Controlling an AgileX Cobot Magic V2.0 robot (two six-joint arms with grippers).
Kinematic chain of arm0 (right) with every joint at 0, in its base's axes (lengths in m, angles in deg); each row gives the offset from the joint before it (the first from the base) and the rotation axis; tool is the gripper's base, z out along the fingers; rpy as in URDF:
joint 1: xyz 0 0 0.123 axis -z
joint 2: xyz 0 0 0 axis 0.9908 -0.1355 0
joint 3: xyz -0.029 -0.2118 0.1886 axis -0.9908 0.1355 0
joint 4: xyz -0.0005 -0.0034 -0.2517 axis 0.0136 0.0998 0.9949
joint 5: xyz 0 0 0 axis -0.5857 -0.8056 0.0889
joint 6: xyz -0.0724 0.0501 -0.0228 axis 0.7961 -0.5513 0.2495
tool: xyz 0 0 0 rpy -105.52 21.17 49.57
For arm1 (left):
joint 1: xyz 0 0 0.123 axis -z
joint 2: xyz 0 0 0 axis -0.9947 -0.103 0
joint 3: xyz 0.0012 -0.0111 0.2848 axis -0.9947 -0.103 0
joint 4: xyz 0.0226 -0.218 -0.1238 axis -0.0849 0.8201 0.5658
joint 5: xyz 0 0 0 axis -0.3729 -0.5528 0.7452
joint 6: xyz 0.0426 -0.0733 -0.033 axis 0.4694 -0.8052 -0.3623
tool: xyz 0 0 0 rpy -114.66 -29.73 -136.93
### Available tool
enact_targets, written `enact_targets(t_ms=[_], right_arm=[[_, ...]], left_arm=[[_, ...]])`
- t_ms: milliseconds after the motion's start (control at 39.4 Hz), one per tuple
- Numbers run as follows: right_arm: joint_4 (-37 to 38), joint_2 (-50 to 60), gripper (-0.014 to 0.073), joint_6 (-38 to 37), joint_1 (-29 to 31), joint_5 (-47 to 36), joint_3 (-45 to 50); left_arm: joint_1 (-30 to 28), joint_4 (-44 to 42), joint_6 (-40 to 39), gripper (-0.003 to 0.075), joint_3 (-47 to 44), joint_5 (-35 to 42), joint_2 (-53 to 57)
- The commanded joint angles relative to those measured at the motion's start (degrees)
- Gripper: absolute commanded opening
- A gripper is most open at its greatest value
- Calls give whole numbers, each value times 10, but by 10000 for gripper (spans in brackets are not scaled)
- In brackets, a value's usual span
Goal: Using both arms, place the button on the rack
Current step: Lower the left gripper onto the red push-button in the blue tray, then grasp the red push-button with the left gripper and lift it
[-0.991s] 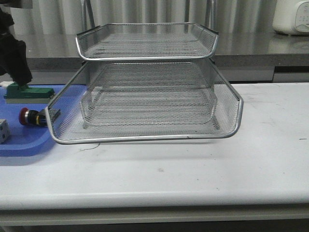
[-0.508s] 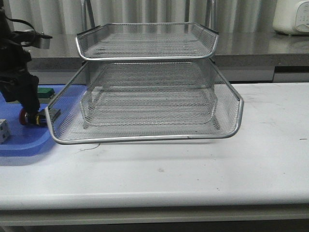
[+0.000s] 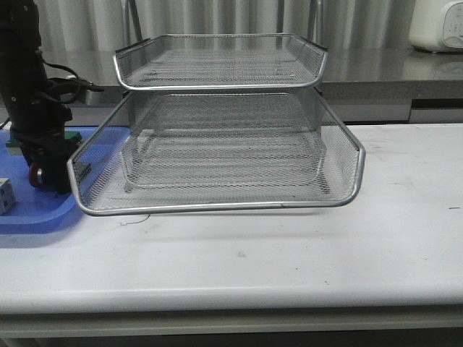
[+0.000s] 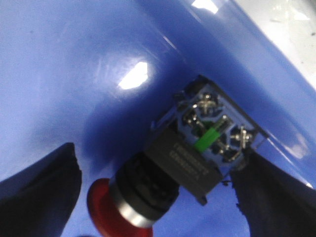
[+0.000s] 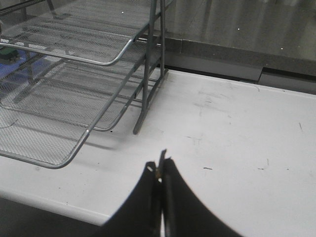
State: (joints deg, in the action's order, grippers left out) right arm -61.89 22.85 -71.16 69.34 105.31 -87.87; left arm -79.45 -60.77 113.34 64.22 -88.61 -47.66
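The button (image 4: 173,170) lies on its side on the blue tray (image 4: 74,74), red cap toward my wrist. My left gripper (image 4: 158,197) is open and straddles it, one finger (image 4: 39,190) clear of the cap side and the other finger (image 4: 276,197) close by the terminal end. In the front view the left gripper (image 3: 45,177) is low over the tray at the far left, and the red cap of the button (image 3: 33,174) shows on its left and the terminal end on its right, through the rack's mesh. The silver wire rack (image 3: 217,144) stands mid-table, its lower tray slid out forward. My right gripper (image 5: 160,170) is shut and empty above the white table, to the right of the rack (image 5: 74,74).
A white cube (image 3: 4,195) sits on the blue tray (image 3: 36,213) in front of the left gripper. A green block (image 3: 69,135) lies behind it, mostly hidden by the arm. The rack's pulled-out lower tray rim (image 3: 76,173) is right next to the left gripper.
My left arm has swung right and come down from the green block onto the button, now covering most of it. The button, rack and right arm have not moved.
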Motion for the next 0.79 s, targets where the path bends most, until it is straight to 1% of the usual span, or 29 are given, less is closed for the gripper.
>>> enact_targets(t_ms=[0, 152, 330, 407, 483, 635, 762], right_arm=[[0, -5, -109, -1, -1, -43, -13], [0, -5, -109, -1, -1, -43, -13], [0, -5, -109, -1, -1, -43, -13], [0, -5, -109, -1, -1, -43, -13], [0, -5, -109, -1, -1, -43, -13], [0, -5, -109, -1, -1, -43, -13], [0, -5, -109, -1, -1, -43, -13]], left_arm=[[7, 4, 8, 580, 20, 22, 30], [8, 4, 23, 580, 20, 47, 30], [8, 5, 24, 576, 20, 51, 30], [8, 5, 24, 555, 20, 54, 30], [8, 5, 25, 504, 20, 54, 30], [8, 5, 25, 323, 20, 54, 30], [7, 5, 25, 190, 21, 54, 30]])
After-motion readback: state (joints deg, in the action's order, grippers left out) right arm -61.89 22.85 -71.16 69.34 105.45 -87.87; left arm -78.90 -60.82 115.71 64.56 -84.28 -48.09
